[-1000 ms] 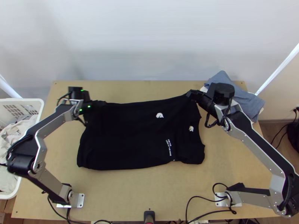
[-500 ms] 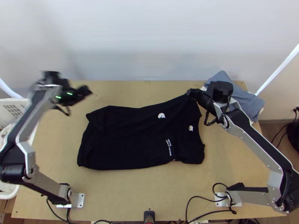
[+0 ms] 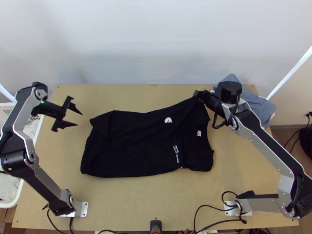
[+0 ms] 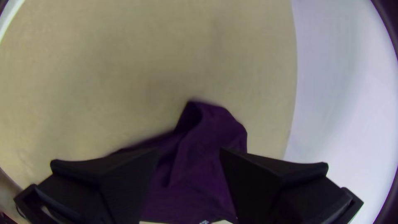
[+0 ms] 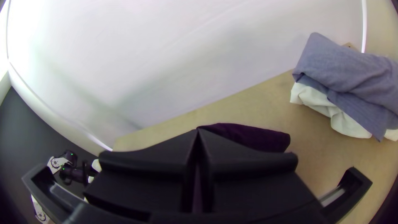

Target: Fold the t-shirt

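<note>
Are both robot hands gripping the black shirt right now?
No, the left gripper is open beside the shirt, with bare table between them, while the right gripper is shut on its far edge.

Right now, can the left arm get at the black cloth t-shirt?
Probably yes. Its jaws stand open, aimed at the nearest corner of the black cloth t-shirt, with bare wooden table between; the right jaws grip the shirt near its other end, well clear.

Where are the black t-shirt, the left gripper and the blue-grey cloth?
Black t-shirt (image 3: pixel 136 144): top view, middle of its body.
Left gripper (image 3: pixel 80 119): top view, between its open fingertips.
Blue-grey cloth (image 5: pixel 344 68): right wrist view, its upper folded surface.
</note>
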